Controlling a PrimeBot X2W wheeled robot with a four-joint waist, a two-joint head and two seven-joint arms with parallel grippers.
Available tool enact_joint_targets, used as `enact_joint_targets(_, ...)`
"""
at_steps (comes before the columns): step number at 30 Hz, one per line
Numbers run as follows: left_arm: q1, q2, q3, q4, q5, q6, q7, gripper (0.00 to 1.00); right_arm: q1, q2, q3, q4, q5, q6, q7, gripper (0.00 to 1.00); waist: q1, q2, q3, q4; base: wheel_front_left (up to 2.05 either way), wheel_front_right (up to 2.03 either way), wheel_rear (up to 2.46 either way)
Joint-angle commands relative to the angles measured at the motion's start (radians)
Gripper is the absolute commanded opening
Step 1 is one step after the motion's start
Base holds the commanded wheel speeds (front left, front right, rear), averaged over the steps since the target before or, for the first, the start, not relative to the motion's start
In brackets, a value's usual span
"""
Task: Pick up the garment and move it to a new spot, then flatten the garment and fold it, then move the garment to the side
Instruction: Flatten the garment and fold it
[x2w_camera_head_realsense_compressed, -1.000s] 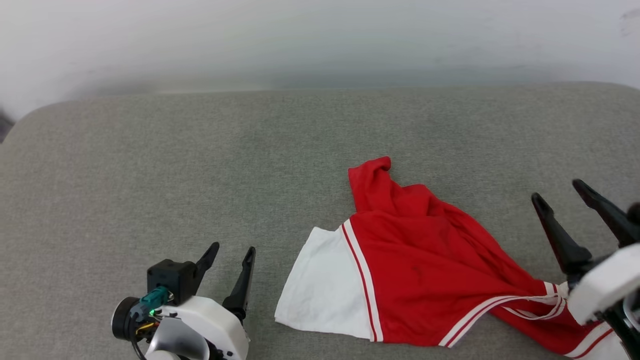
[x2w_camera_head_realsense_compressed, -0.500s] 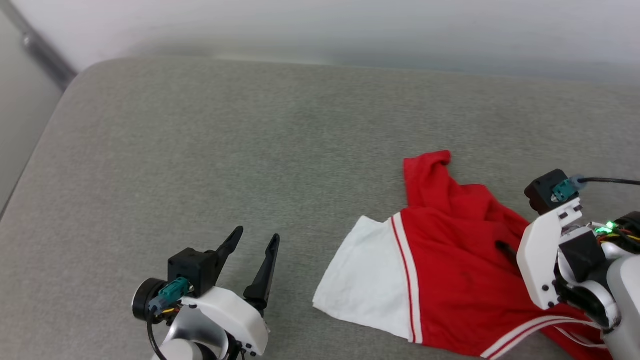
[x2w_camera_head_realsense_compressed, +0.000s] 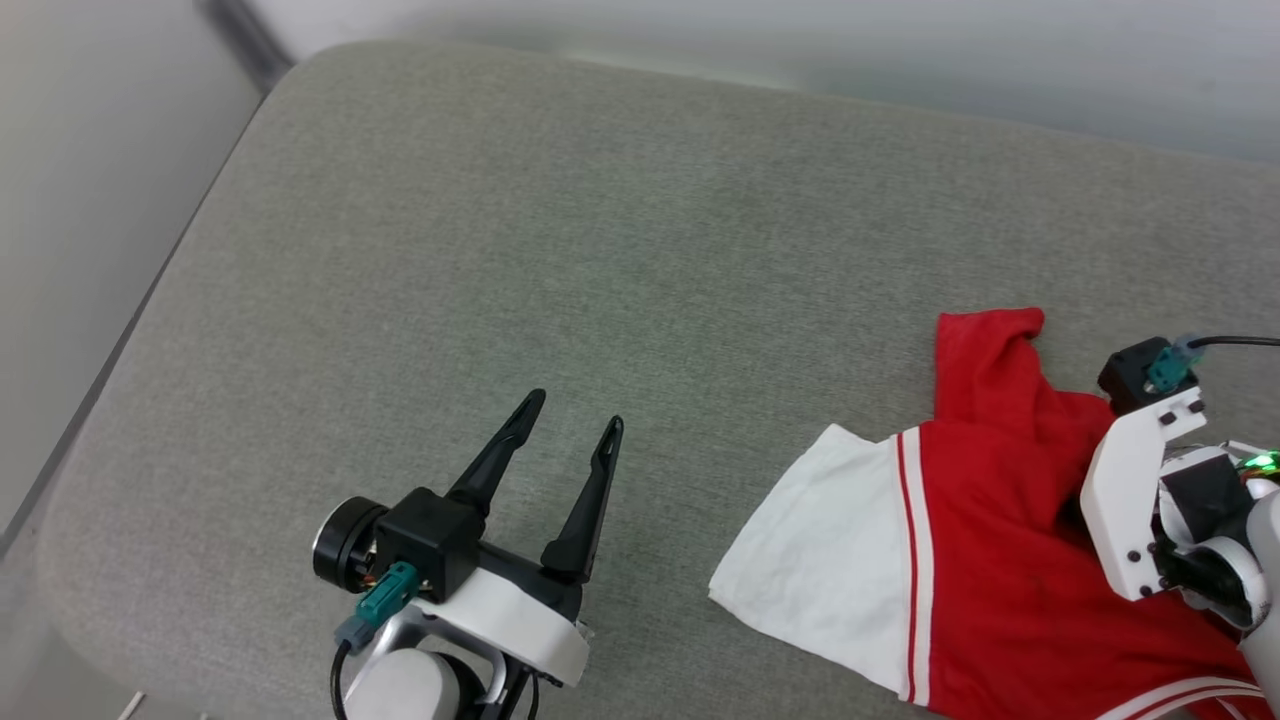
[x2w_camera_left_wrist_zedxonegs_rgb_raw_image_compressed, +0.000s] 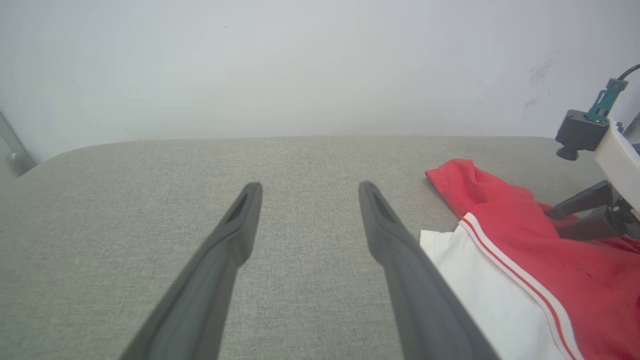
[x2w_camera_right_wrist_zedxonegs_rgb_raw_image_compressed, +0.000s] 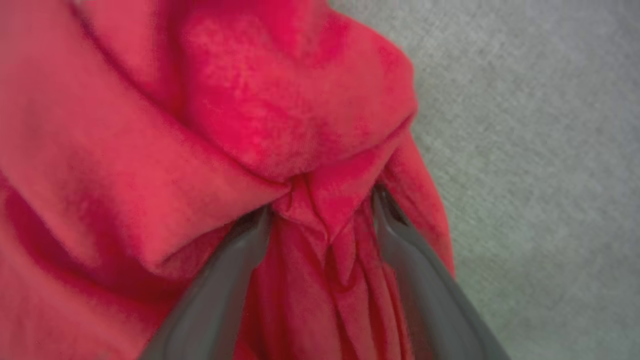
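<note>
Swung down since a second ago, the right gripper (x2w_camera_right_wrist_zedxonegs_rgb_raw_image_compressed: 322, 205) presses into the garment (x2w_camera_head_realsense_compressed: 1000, 560), which lies at the cushion's (x2w_camera_head_realsense_compressed: 600, 250) right, cut off by the head view's edge; the wrist (x2w_camera_head_realsense_compressed: 1130, 500) hides its tips. In the left wrist view, the left gripper (x2w_camera_left_wrist_zedxonegs_rgb_raw_image_compressed: 308, 186) stands spread wide and empty over the cushion. In the right wrist view, spread fingers (x2w_camera_right_wrist_zedxonegs_rgb_raw_image_compressed: 225, 280) straddle a blurred red fold.

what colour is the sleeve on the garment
The sleeve is white, edged by a red-and-white stripe; head view shows it best.

Head looks down; right wrist, blurred, seemingly close on shared garment (x2w_camera_right_wrist_zedxonegs_rgb_raw_image_compressed: 125, 125).
</note>
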Motion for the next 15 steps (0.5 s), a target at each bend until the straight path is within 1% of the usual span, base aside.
enact_joint_targets(1,-0.015,-0.008,-0.010,0.010,0.009,-0.007,-0.014,1.00,0.005,0.010,0.011,0.053,-0.004,-0.001,-0.023,0.00,0.0001,0.0000,0.015,0.030,0.00,0.00,0.00)
enact_joint_targets(5,-0.021,-0.015,-0.016,0.031,0.014,-0.014,-0.025,1.00,-0.070,0.009,-0.023,0.064,-0.034,-0.001,-0.109,0.00,0.0001,0.0000,0.015,0.046,0.00,0.00,0.00)
enact_joint_targets(6,-0.021,-0.015,-0.016,0.031,0.014,-0.014,-0.025,1.00,-0.070,0.009,-0.023,0.064,-0.034,-0.001,-0.109,0.00,0.0001,0.0000,0.015,0.046,0.00,0.00,0.00)
enact_joint_targets(7,-0.022,-0.016,-0.016,0.041,0.012,-0.013,-0.029,1.00,-0.118,0.014,-0.033,0.070,-0.051,-0.001,-0.156,0.00,0.0001,0.0000,0.011,0.051,0.00,0.00,0.00)
enact_joint_targets(10,-0.025,-0.016,-0.012,0.050,0.010,-0.012,-0.033,1.00,-0.194,0.026,-0.051,0.090,-0.092,-0.001,-0.230,0.00,0.0001,0.0000,0.004,0.054,0.00,0.00,0.00)
enact_joint_targets(11,-0.025,-0.016,-0.012,0.050,0.010,-0.012,-0.033,1.00,-0.194,0.026,-0.051,0.090,-0.092,-0.001,-0.230,0.00,0.0001,0.0000,0.004,0.054,0.00,0.00,0.00)
enact_joint_targets(12,-0.027,-0.015,-0.010,0.054,0.008,-0.011,-0.034,1.00,-0.229,0.041,-0.062,0.118,-0.123,-0.001,-0.286,0.00,0.0001,0.0000,-0.002,0.054,0.00,0.00,0.00)
enact_joint_targets(13,-0.027,-0.015,-0.010,0.054,0.008,-0.011,-0.034,1.00,-0.229,0.041,-0.062,0.118,-0.123,-0.001,-0.286,0.00,0.0001,0.0000,-0.002,0.054,0.00,0.00,0.00)
enact_joint_targets(15,-0.026,-0.013,-0.008,0.056,0.007,-0.009,-0.038,1.00,-0.254,0.059,-0.066,0.153,-0.151,-0.001,-0.330,0.00,0.0001,0.0000,-0.006,0.052,0.00,0.00,0.00)
